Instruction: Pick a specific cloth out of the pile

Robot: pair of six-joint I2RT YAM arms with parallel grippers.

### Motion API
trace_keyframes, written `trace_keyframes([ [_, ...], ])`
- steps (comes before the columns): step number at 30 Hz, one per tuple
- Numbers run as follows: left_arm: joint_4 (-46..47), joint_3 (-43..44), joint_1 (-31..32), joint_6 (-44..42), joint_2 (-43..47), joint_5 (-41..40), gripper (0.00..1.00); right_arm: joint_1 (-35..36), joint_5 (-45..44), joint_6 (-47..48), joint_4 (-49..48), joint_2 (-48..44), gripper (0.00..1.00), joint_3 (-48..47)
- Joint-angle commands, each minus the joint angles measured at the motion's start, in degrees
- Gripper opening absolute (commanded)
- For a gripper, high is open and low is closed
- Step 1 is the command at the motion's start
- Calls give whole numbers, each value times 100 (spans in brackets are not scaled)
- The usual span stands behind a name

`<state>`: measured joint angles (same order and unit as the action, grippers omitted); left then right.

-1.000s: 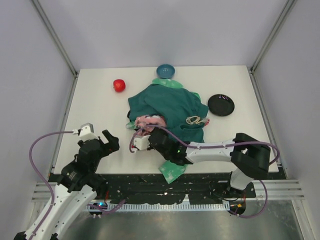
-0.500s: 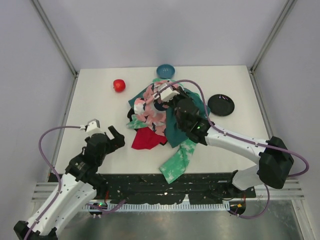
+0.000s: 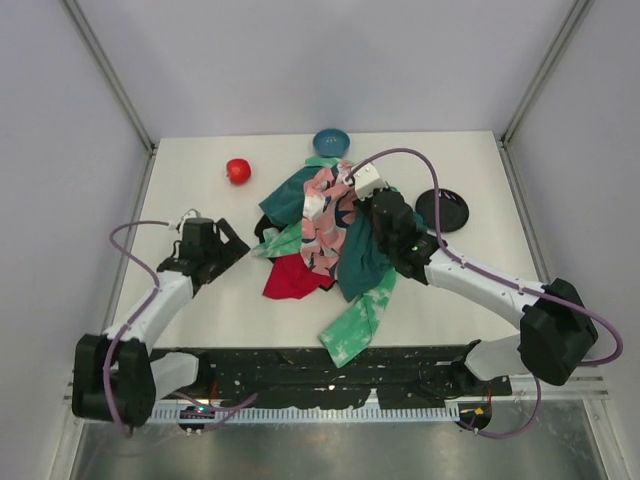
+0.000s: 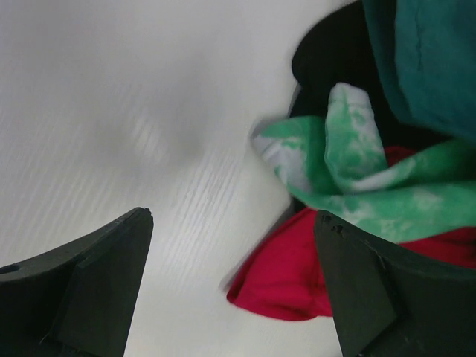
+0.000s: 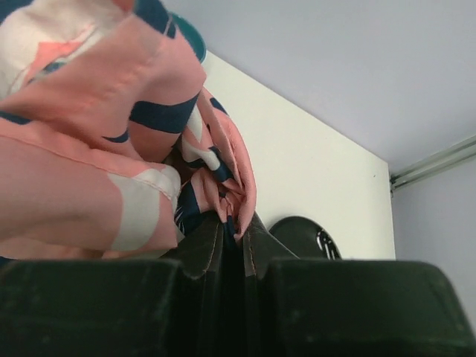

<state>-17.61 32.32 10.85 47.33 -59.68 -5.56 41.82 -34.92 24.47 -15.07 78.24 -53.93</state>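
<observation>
Now: right gripper pinching pink cloth, black cloth at pile's left edge

Left gripper (image 3: pixel 232 250) sits low over the white table (image 3: pixel 190 200), just left of the pile (image 3: pixel 330 245), touching no cloth. Its wrist view shows the two fingers (image 4: pixel 89 290) well apart, with bare table between them.

Red round object (image 3: pixel 238 170) lies on the table behind it, apart from the cloths.

Black cloth (image 3: pixel 263 230) shows only as a small dark patch at the pile's left edge. Most of it is buried; in the left wrist view it (image 4: pixel 331 63) lies under the dark teal garment (image 3: pixel 362 260) and behind a mint-green mottled cloth (image 4: pixel 349 156). Neither gripper touches it.

Red cloth (image 3: pixel 290 280) lies flat at the near-left side of the pile, partly under the mint-green piece.

Blue bowl (image 3: pixel 331 141) stands at the far edge, just behind the pile.

Right gripper (image 3: pixel 362 188) is over the far middle of the pile. Its jaws are closed on a fold of the pink patterned cloth (image 5: pixel 141 111), which drapes from the pinch across the teal.

Black plate (image 3: pixel 447 210) lies to the right, near the pile.
</observation>
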Motion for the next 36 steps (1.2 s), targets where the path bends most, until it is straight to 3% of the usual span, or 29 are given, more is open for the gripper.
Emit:
trace_keyframes([
  [1, 1119, 967, -461, -215, -1402, 1214, 90, -113, 248, -548, 83, -291, 5, 225],
  [7, 488, 2409, -505, -514, -3223, 1699, 67, -131, 231, -909, 162, -318, 5, 568],
  [18, 214, 3193, -365, -611, -4525, 1619, 51, -148, 99, -1172, 320, -608, 5, 832],
  [22, 205, 3316, -207, -585, -4789, 1734, 37, -157, 55, -1234, 373, -695, 5, 875],
  [24, 249, 3255, -145, -541, -4825, 1813, 19, -166, 55, -1251, 373, -722, 5, 928],
  [25, 275, 3194, -127, -523, -4799, 1813, 5, -157, 90, -1269, 408, -722, 6, 946],
  [26, 249, 3150, -136, -506, -4729, 1804, 0, -157, 151, -1287, 435, -722, 5, 955],
  [32, -383, 3158, -127, -707, -3316, 988, 0, -139, 978, -1558, 707, -406, 5, 990],
  [36, -655, 3429, 74, -1102, -1700, 610, 0, 45, 436, -1840, 1242, -20, 5, 858],
])
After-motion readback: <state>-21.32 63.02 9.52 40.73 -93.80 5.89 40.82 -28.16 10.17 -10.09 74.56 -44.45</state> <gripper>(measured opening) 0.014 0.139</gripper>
